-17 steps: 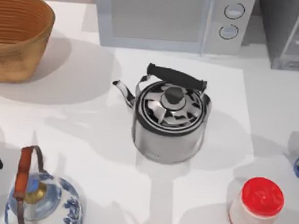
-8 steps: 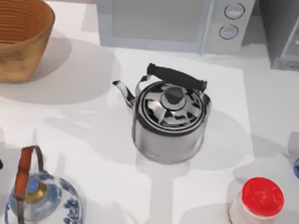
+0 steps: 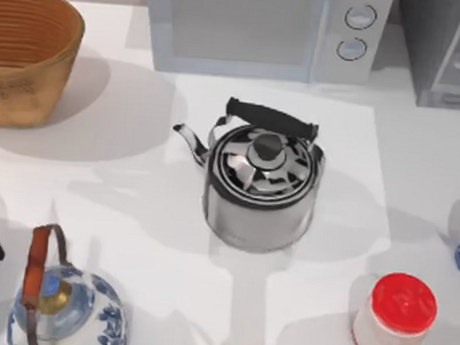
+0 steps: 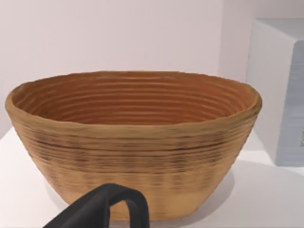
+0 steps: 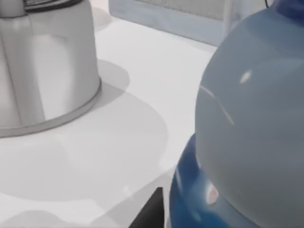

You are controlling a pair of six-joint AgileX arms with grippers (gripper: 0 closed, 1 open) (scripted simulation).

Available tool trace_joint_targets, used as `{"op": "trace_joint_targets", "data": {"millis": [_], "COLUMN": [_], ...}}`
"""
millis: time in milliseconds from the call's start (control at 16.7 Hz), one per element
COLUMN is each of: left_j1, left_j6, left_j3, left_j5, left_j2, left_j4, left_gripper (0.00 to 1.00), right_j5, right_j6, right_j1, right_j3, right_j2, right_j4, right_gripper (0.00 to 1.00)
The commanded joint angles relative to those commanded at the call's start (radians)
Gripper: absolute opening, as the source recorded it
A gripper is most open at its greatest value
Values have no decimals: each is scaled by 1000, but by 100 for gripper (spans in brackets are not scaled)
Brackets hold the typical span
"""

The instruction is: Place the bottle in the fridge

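White table, bottle right against right claw, grip state impossible to tell.

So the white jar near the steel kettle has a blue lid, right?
Not quite: the lid is red, not blue. The top view shows the white jar with its red lid near the table's right side, in front of the steel kettle that stands in the middle.
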Motion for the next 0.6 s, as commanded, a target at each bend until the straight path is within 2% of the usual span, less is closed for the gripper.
{"op": "trace_joint_targets", "data": {"millis": [300, 600], "left_j1": [0, 0], "left_j6": [0, 0], "left_j3": [0, 0], "left_j5": [0, 0], "left_j2": [0, 0], "left_j4": [0, 0], "left_gripper": [100, 100], "right_j5": [-61, -158], "right_j6": [-137, -336], "right_j1": [-75, -176], "right_j3": [86, 189], "right_j2": [-88, -188], "right_j4": [-356, -764], "right_gripper": [1, 1]}}
